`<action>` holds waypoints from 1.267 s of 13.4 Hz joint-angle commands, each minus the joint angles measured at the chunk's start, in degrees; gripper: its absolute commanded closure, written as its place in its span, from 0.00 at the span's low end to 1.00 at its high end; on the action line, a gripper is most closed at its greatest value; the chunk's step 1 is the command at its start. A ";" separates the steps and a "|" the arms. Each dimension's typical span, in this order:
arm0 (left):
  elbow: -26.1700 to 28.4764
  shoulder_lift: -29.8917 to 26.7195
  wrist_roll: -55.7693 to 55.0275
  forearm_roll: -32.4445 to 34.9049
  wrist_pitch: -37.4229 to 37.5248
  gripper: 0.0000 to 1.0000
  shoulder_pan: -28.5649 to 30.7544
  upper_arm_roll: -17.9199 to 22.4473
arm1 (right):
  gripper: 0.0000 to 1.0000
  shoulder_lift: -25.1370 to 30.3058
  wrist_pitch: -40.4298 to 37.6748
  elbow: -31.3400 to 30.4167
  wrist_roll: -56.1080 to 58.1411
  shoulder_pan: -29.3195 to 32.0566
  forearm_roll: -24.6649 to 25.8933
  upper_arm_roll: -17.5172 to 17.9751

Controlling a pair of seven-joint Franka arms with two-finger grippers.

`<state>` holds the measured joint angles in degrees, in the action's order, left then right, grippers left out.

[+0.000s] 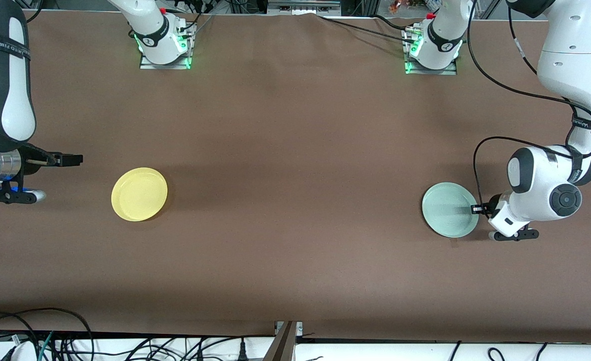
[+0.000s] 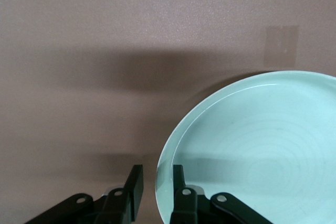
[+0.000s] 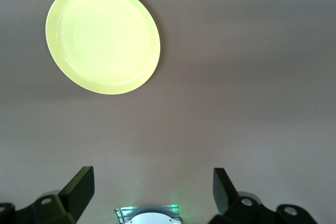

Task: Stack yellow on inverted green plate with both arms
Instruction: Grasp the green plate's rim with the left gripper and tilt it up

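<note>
The mint-green plate [image 1: 448, 209] lies hollow side up on the brown table at the left arm's end. My left gripper [image 1: 476, 208] is low at its rim on the side toward the left arm's end. In the left wrist view the green plate [image 2: 262, 156] fills one corner, and my left gripper [image 2: 157, 187] straddles its rim, one finger inside and one outside, with small gaps showing. The yellow plate [image 1: 139, 194] lies hollow side up toward the right arm's end. My right gripper [image 1: 72, 160] hangs open and empty beside it; the right wrist view shows the yellow plate [image 3: 102, 38] ahead of the open gripper [image 3: 152, 187].
A small patch of clear tape [image 2: 282, 45] sits on the table beside the green plate. The arm bases [image 1: 165, 47] [image 1: 431, 50] stand along the table's edge farthest from the front camera. Cables run along the nearest edge [image 1: 49, 341].
</note>
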<state>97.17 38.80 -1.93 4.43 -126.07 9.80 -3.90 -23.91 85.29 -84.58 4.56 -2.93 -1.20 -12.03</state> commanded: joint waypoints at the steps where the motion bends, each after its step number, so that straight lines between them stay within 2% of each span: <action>1: 1.09 -0.92 -0.01 0.67 -0.67 0.76 -0.04 -0.06 | 0.00 4.04 -0.38 -0.24 2.63 0.21 0.76 -0.36; 4: 1.09 -0.92 -0.01 0.67 -0.58 0.85 -0.04 -0.06 | 0.00 7.03 -0.82 -0.15 8.25 0.56 -0.46 -4.66; 6: 1.09 -0.92 0.08 0.67 -0.58 0.87 -0.04 -0.06 | 0.00 9.49 -2.49 -0.06 9.41 0.56 -0.03 -5.46; 8: 1.09 -1.01 0.08 0.67 -0.50 1.00 -0.04 -0.06 | 0.00 9.68 -5.72 4.74 9.15 0.56 0.32 -5.03; 9: 1.09 -1.01 0.08 0.67 -0.41 1.00 -0.04 -0.06 | 0.00 8.89 -8.10 6.78 8.45 0.56 0.24 -5.02; 15: 0.04 -2.50 -0.45 1.45 0.29 1.00 -2.14 -0.15 | 0.00 8.53 -8.74 6.97 8.27 0.47 -0.20 -4.94; 17: -3.02 -3.64 -0.45 2.25 4.40 1.00 -4.61 -0.06 | 0.00 8.45 -8.74 7.06 8.18 0.21 -0.11 -4.76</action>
<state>96.20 37.38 -1.86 4.53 -125.58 7.88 -4.38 -15.04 77.63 -78.88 13.27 -2.65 -1.19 -17.05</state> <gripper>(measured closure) 0.978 0.000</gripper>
